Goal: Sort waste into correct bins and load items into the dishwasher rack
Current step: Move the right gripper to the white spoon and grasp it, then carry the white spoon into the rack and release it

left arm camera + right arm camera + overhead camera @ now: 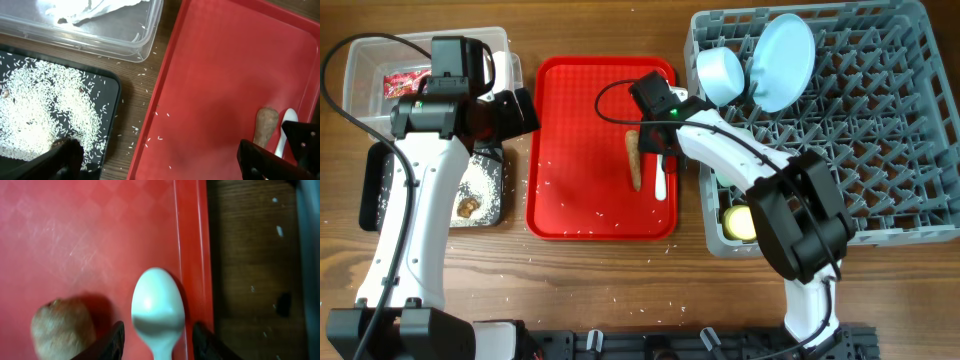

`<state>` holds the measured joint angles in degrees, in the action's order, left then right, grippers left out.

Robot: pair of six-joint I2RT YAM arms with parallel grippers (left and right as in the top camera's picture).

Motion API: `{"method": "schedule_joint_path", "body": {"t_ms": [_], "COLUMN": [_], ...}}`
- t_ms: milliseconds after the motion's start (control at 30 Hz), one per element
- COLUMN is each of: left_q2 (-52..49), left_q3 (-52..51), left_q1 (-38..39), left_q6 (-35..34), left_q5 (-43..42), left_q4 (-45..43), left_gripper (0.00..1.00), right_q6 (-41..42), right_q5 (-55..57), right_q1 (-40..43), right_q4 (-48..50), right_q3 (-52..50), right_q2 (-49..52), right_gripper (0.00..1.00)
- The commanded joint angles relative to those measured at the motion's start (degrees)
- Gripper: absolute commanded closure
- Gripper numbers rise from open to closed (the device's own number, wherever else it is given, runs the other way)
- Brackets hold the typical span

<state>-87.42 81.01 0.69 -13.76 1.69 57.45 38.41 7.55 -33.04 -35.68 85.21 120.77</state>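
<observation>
A white spoon [157,302] lies by the red tray's right rim [192,240], next to the brown carrot-shaped stick [62,327]. My right gripper [658,140] hangs low over the spoon, open, one finger on each side of its neck with a gap left on both sides. My left gripper [517,112] stands wide open and empty above the gap between the black tray [112,85] and the red tray. The black tray holds rice [45,100] and a brown lump [470,207]. In the clear tub [360,50] are the wrapper [405,82] and crumpled paper [95,10].
The grey rack [880,130] fills the right side. In it stand a pale blue plate [782,62], a pale bowl [722,75] and a yellow cup [740,222]. Loose rice grains [590,232] dot the red tray and the wood beside it.
</observation>
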Motion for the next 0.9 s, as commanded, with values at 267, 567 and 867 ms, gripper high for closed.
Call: {"method": "schedule_joint_path", "body": {"t_ms": [267, 567, 867], "left_q2": [0.7, 0.7, 0.7], "left_q3": [0.8, 0.8, 0.8], "left_q1": [-0.2, -0.2, -0.2], "left_q6": [0.5, 0.5, 0.5], "left_q5": [0.6, 0.6, 0.6], "left_q4": [-0.2, -0.2, -0.2], "left_gripper": [0.00, 0.00, 0.00], "right_q6": [2.5, 0.6, 4.3], "right_q5": [-5.1, -9.0, -8.7], "right_q1": [0.6, 0.7, 0.7], "right_q4": [1.9, 2.0, 2.2], "right_q3": [-0.4, -0.1, -0.2], "right_q2": [5.6, 5.6, 6.7], "right_gripper": [0.69, 0.96, 0.50]}}
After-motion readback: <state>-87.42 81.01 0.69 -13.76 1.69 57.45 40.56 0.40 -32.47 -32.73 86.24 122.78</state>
